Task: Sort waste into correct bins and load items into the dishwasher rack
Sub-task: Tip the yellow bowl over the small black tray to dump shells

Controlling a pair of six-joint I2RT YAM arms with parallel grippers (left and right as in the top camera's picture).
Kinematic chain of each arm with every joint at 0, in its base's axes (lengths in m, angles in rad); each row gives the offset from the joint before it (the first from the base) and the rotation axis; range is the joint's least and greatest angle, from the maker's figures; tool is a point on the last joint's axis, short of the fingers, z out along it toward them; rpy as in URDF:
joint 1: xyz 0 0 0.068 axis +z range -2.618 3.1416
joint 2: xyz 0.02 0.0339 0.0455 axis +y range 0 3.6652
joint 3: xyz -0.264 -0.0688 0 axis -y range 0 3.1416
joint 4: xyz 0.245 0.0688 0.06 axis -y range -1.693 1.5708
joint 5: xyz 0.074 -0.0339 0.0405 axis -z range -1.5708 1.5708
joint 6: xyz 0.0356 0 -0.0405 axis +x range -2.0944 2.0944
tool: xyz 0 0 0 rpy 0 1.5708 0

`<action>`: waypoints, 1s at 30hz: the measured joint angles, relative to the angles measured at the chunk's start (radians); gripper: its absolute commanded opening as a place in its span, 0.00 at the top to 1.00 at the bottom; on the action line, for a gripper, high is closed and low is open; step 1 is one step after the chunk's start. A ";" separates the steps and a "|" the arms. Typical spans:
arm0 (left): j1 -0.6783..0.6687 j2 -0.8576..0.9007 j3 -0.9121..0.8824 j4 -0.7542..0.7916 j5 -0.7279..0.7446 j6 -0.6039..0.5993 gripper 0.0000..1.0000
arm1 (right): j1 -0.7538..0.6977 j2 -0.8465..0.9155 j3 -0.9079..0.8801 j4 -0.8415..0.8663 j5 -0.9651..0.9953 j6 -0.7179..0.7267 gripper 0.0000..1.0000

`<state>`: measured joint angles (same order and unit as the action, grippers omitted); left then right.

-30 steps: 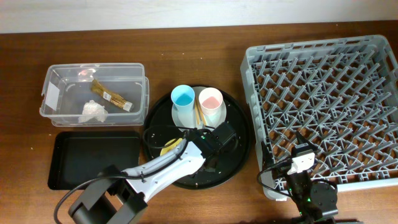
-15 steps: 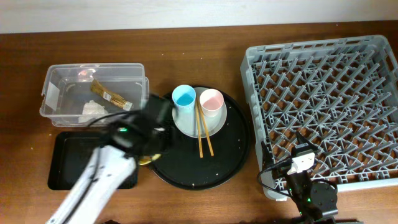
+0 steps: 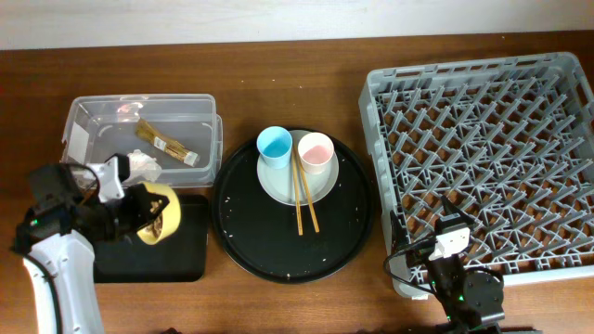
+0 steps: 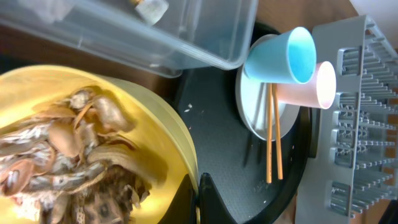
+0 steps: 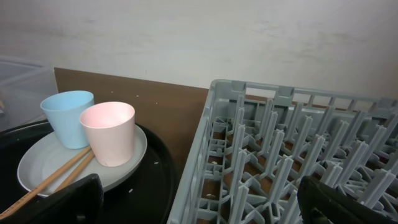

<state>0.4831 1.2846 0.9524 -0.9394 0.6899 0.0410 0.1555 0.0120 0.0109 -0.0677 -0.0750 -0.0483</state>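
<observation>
My left gripper [image 3: 141, 215] is shut on the rim of the small yellow bowl [image 3: 160, 215], held tilted over the shallow black tray [image 3: 158, 260]. In the left wrist view the fingertips [image 4: 197, 196] pinch the bowl's rim [image 4: 168, 130], and beige food scraps [image 4: 68, 155] lie inside. The clear tub [image 3: 200, 139] holds the gold-brown wrapper [image 3: 167, 144] and the white tissue [image 3: 139, 165]. The blue cup [image 3: 274, 144], pink cup [image 3: 314, 148] and two chopsticks [image 3: 302, 199] rest on the pale plate [image 3: 278, 186]. My right gripper [image 3: 445, 232] is open and empty at the grey rack's [image 3: 492, 148] front left corner.
The plate sits on a large round black tray [image 3: 278, 250] between the bins and the rack. In the right wrist view the rack's edge [image 5: 205, 143] stands beside the tray, with the cups [image 5: 109, 130] to the left. A wall runs along the table's far edge.
My left arm has carried the yellow bowl from the round tray leftward to above the shallow black tray, and the bowl is now tilted. The right arm has not moved.
</observation>
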 measured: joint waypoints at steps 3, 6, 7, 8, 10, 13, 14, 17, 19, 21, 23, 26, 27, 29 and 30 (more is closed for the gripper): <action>0.108 -0.001 -0.103 0.159 0.151 0.019 1.00 | 0.000 0.000 0.000 0.000 0.000 0.000 0.02; 0.218 0.000 -0.172 0.217 0.243 0.023 1.00 | 0.000 0.000 0.000 0.000 0.000 0.000 0.02; 0.250 0.000 -0.188 0.237 0.264 0.023 1.00 | 0.000 0.000 0.000 0.000 0.000 0.000 0.01; 0.285 0.000 -0.208 0.270 0.299 0.023 1.00 | 0.000 0.000 0.000 0.000 0.000 0.000 0.02; 0.336 0.000 -0.230 0.286 0.342 0.024 1.00 | 0.000 0.000 0.000 0.000 0.000 0.000 0.02; 0.404 0.001 -0.257 0.294 0.429 0.023 1.00 | 0.000 0.000 0.000 0.000 0.000 0.000 0.02; 0.418 0.001 -0.257 0.296 0.453 0.024 1.00 | 0.000 0.000 0.000 0.000 0.000 0.000 0.02; 0.426 0.001 -0.257 0.298 0.478 0.023 1.00 | 0.000 0.000 0.000 0.000 0.000 0.000 0.02; 0.426 0.001 -0.257 0.299 0.509 0.023 1.00 | 0.000 0.000 0.000 0.000 0.000 0.000 0.02; 0.427 0.001 -0.257 0.314 0.531 0.023 1.00 | 0.000 0.000 0.000 0.000 0.000 0.000 0.02; 0.427 0.001 -0.257 0.317 0.546 0.023 1.00 | 0.000 0.000 0.000 0.000 0.000 0.000 0.02; 0.427 0.001 -0.257 0.317 0.585 0.023 1.00 | 0.000 0.000 0.000 0.000 0.000 0.000 0.02; 0.427 0.001 -0.257 0.317 0.587 0.023 1.00 | 0.000 0.000 0.000 0.000 0.000 0.000 0.02; 0.427 0.001 -0.257 0.319 0.586 0.018 1.00 | 0.000 0.000 0.000 0.000 0.000 -0.001 0.02; 0.427 0.001 -0.257 0.319 0.586 0.014 1.00 | 0.000 0.000 0.000 0.000 0.000 0.000 0.02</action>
<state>0.9104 1.2858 0.6952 -0.6205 1.2758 0.0555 0.1555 0.0120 0.0109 -0.0677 -0.0750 -0.0479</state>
